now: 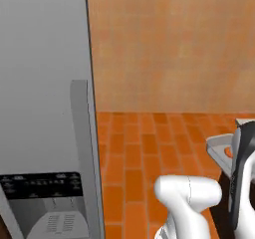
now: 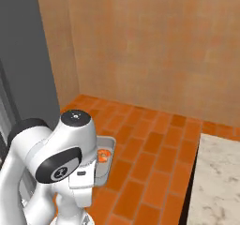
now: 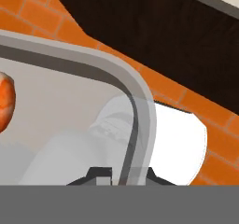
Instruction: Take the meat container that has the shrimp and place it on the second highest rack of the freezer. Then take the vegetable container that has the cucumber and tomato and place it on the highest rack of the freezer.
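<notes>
The end effector (image 3: 119, 174) is clamped on the meat container's (image 3: 70, 111) rim, with the shrimp (image 3: 5, 99) inside.

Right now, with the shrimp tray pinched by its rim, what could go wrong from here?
The gripper holds the meat container only by a corner of its rim, so it may tilt or slip. The shrimp lies loose and could slide out. The freezer door looks closed in the left base view, blocking the racks.

The arm (image 2: 51, 172) is glossy white with rounded, bulbous links. Beside the freezer (image 1: 42, 83), one joint carries a dark oval cap with a small grey emblem. A dark, slim band runs along another link.
</notes>
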Controlling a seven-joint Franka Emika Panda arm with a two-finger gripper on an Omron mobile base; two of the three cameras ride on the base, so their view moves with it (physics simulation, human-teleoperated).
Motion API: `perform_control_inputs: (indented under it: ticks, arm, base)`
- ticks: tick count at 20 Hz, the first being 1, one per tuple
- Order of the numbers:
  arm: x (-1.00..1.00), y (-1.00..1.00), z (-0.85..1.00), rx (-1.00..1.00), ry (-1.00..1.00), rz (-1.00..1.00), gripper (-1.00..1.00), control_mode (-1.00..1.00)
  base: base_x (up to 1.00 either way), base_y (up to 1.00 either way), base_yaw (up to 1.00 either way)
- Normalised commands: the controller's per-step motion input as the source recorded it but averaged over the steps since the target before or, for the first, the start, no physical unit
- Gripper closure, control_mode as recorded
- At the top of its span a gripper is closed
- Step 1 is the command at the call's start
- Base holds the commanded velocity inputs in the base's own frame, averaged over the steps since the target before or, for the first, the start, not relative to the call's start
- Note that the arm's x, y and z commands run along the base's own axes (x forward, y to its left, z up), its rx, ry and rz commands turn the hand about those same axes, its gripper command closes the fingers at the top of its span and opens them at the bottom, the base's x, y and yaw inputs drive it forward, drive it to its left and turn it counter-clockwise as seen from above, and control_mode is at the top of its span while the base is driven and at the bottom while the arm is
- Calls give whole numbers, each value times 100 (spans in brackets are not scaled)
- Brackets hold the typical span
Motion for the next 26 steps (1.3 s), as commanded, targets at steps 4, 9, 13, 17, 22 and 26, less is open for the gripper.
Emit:
perform_control_inputs:
  ticks: [4,9,13,17,22,26]
  arm:
    - [0,0,0,0,0,0,100,100]
    - [0,0,0,0,0,0,100,100]
    - [0,0,0,0,0,0,100,100]
    - [0,0,0,0,0,0,100,100]
    - [0,0,0,0,0,0,100,100]
    - [0,0,0,0,0,0,100,100]
  base:
    - [100,0,34]
    - [73,0,65]
    - [6,0,88]
    - [9,-1,90]
    - [50,-4,83]
    - [46,-27,79]
